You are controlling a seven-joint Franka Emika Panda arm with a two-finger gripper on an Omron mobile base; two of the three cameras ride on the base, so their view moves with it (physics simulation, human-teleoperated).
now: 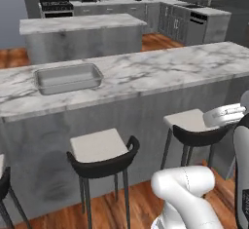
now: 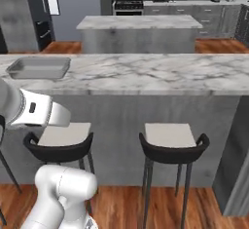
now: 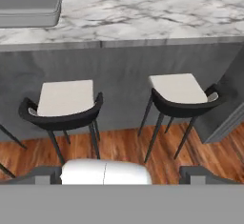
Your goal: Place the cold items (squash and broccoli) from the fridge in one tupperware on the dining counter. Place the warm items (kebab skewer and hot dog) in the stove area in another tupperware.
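One tupperware [image 1: 68,78]: a shallow grey tray lying on the marble surface [image 1: 160,69], at about ten o'clock in the left base view and at eleven o'clock in the hand view; nothing can be seen inside it.
Cold and warm items: squash, broccoli, kebab skewer and hot dog cannot be made out anywhere here, so by my reading the fetching has not begun.
Claw [image 3: 121,176]: its two dark fingertips [image 3: 46,174] stand wide apart at six o'clock in the hand view, with nothing between them.
Stools: two dark-backed stools [image 3: 64,105] stand tucked against the surface, between the base and the tray.
Stove [image 1: 56,7]: against the far wall at twelve o'clock, well apart from the tray, beyond an island [image 1: 82,33].
Step in hand: likely travelling to collect the first item.
Doing it well: keep the arm folded in while driving, swing wide of the stools, keep the claw spread until an item sits squarely between the fingers, and remember which tray takes cold food.
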